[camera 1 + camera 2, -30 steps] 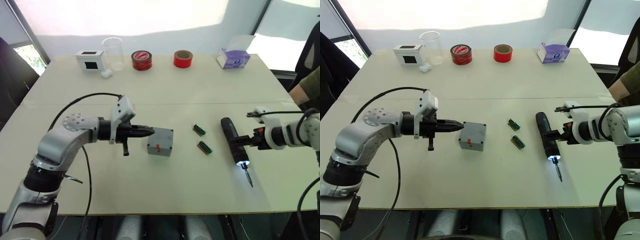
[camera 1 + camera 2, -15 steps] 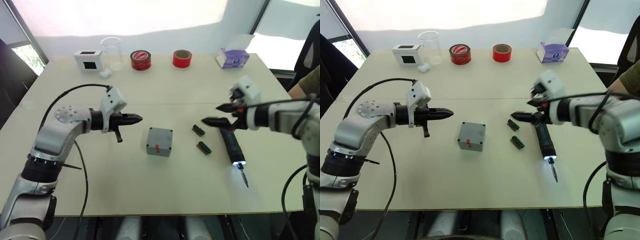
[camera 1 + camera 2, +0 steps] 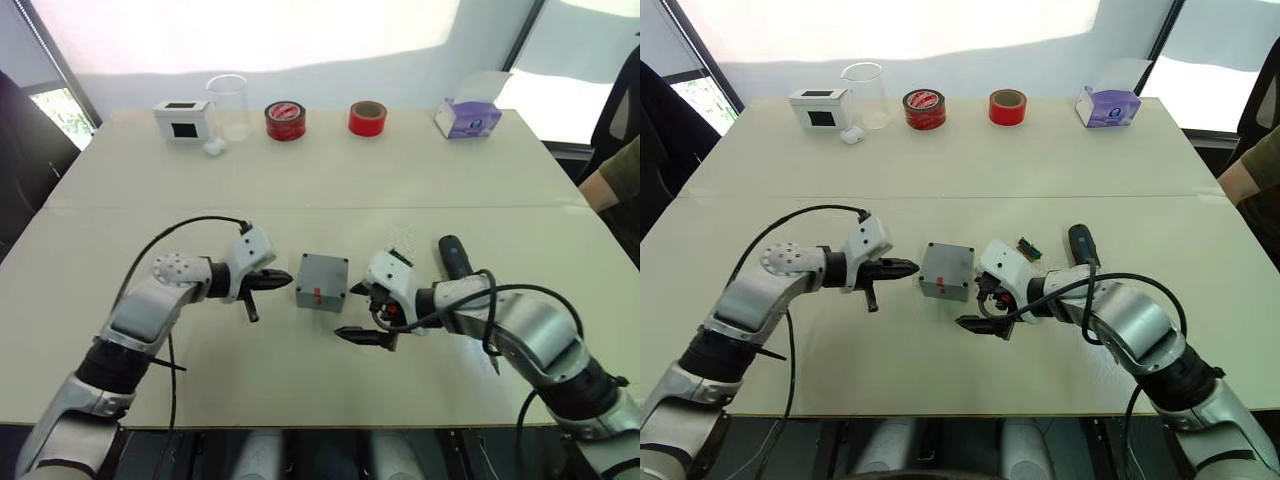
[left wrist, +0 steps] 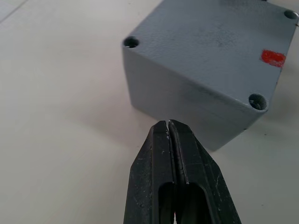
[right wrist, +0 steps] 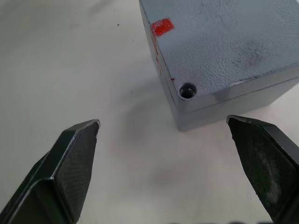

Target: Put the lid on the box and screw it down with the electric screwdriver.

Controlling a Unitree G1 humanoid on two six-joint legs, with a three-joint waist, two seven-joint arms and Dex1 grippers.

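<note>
Wrist views show what the head views cannot: the left gripper (image 4: 168,125) has its fingers pressed together just short of the box (image 4: 210,65), while the right gripper (image 5: 166,135) is spread wide around a corner, apart from it. The lid (image 5: 224,42) sits on the box mid-table, red mark up. Half a second ago the right gripper hovered over the electric screwdriver (image 3: 453,255); now it is beside the box, and the left has drawn closer.

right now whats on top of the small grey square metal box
A flat grey lid with a red mark and empty corner screw holes covers the grey box. The inside is hidden.
</note>
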